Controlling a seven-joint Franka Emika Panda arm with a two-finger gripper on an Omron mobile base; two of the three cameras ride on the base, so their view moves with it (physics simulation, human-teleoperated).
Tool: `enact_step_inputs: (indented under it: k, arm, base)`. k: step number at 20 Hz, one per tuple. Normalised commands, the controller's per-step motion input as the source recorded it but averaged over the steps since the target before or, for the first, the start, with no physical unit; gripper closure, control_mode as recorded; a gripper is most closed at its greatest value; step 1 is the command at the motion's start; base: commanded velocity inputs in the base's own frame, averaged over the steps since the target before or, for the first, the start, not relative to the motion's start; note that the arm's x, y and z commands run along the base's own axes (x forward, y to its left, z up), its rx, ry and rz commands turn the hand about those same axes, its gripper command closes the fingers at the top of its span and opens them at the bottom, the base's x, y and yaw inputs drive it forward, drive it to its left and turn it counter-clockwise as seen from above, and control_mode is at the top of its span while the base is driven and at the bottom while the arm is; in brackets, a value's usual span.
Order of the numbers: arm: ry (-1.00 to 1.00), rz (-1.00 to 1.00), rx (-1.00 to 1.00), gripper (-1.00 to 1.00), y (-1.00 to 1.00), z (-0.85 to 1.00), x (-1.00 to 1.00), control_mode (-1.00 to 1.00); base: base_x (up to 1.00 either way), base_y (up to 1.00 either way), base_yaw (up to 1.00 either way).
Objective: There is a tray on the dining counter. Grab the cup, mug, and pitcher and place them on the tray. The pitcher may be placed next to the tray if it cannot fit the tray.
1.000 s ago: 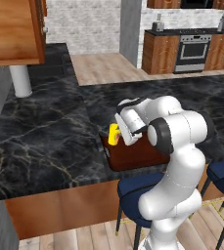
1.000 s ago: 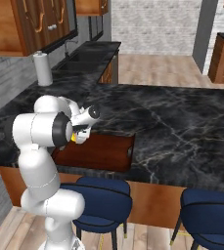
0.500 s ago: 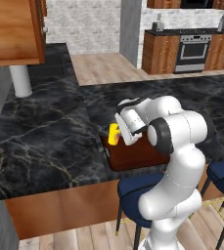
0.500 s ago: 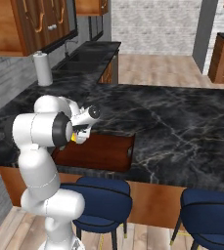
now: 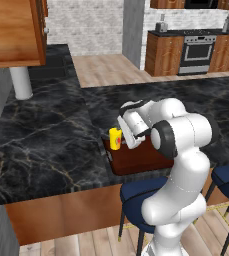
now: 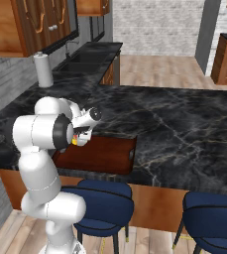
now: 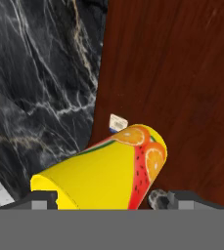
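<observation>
Black marble surface (image 5: 51,135) ran broad above blue stools (image 6: 102,203), with wood cabinets, a paper roll (image 6: 44,70) and an oven (image 5: 198,50) farther back. Near its front edge lay the tray (image 6: 102,154). From the hand, the cup (image 7: 108,173) stood on the tray's end by the pale handle (image 7: 117,122), fruit print visible, between the pincer (image 7: 101,200) tips, spread apart and clear of it.
</observation>
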Motion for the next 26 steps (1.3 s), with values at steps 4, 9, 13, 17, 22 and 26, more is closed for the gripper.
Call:
enact_step_inputs:
  k: [4, 9, 13, 17, 22, 26]
  arm:
    - [0.0, 0.0, 0.0, -1.0, 0.0, 0.0, 0.0, -1.0]
    - [0.0, 0.0, 0.0, -1.0, 0.0, 0.28, 0.0, -1.0]
    - [0.0, 0.0, 0.0, -1.0, 0.0, 0.69, -0.09, -1.0]
    - [0.0, 0.0, -0.04, -1.0, -0.01, 0.76, -0.51, -1.0]
    - [-0.01, 0.02, -0.19, -1.0, -0.23, 0.56, -0.89, -1.0]
    - [-0.02, 0.1, -0.33, -1.0, -0.46, 0.5, -1.0, -1.0]
  base:
    - [0.0, 0.0, 0.0]
    - [0.0, 0.0, 0.0]
    - [0.0, 0.0, 0.0]
    - [0.0, 0.0, 0.0]
    - [0.0, 0.0, 0.0]
    - [0.0, 0.0, 0.0]
